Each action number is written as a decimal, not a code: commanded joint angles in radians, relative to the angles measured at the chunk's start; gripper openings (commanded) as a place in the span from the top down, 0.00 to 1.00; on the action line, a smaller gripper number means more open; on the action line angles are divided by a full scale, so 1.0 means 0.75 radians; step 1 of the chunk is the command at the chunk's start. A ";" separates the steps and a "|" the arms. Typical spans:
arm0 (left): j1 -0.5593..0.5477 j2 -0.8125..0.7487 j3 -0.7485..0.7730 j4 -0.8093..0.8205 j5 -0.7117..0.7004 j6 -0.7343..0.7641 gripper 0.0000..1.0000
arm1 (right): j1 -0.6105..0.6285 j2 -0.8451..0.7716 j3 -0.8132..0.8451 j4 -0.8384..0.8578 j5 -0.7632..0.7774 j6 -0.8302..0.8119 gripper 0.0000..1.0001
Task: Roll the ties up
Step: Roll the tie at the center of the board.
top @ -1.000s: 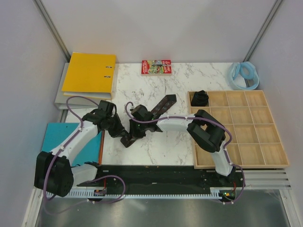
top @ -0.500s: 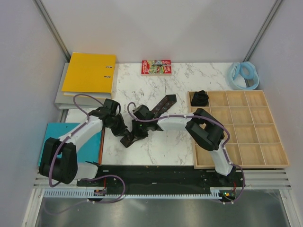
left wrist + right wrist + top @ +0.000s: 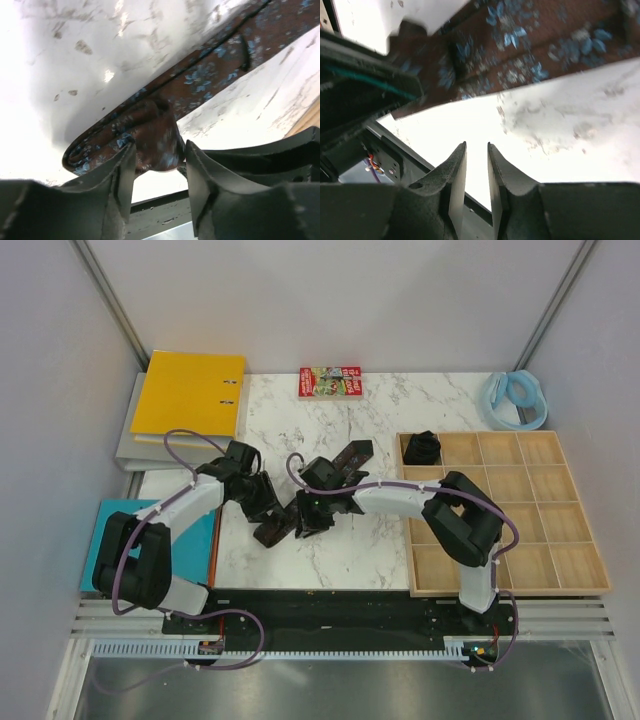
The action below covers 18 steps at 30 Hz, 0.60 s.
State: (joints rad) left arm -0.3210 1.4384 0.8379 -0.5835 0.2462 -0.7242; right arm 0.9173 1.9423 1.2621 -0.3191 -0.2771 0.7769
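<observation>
A brown tie with blue flowers lies slanted on the marble table, its lower end folded into a loose small roll. My left gripper sits at that roll. Its jaws are open, the roll bulging just in front of the tips and not pinched. My right gripper hovers beside the same strip. A narrow gap separates its fingers, with only bare marble showing through. A dark coiled tie rests in the top-left cell of the wooden tray.
A yellow binder lies at the back left and a red book at the back edge. A pale blue looped band sits behind the tray. A teal folder lies under the left arm.
My left gripper has let go of the rolled end and its jaws now stand apart. The right gripper has opened slightly. Both have shifted a little to the right.
</observation>
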 commanded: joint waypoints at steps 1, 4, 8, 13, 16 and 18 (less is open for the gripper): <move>-0.020 -0.001 0.079 0.046 0.015 0.043 0.46 | 0.004 -0.107 -0.061 -0.043 0.071 -0.048 0.68; -0.024 -0.018 0.110 0.040 0.040 0.045 0.36 | 0.006 -0.125 -0.075 -0.049 0.093 -0.056 0.68; -0.026 -0.054 0.185 -0.038 -0.005 0.080 0.25 | 0.049 -0.131 -0.053 -0.100 0.165 -0.105 0.67; -0.002 -0.071 0.278 -0.171 -0.203 0.190 0.32 | 0.119 -0.129 -0.006 -0.129 0.259 -0.150 0.66; 0.039 -0.069 0.267 -0.181 -0.251 0.235 0.35 | 0.160 -0.127 0.011 -0.127 0.306 -0.175 0.66; 0.058 -0.059 0.243 -0.163 -0.281 0.268 0.40 | 0.188 -0.127 0.011 -0.102 0.331 -0.183 0.66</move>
State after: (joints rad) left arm -0.3073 1.4063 1.0153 -0.6739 0.1207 -0.6170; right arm 1.0302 1.8893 1.2247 -0.4080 -0.0998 0.6773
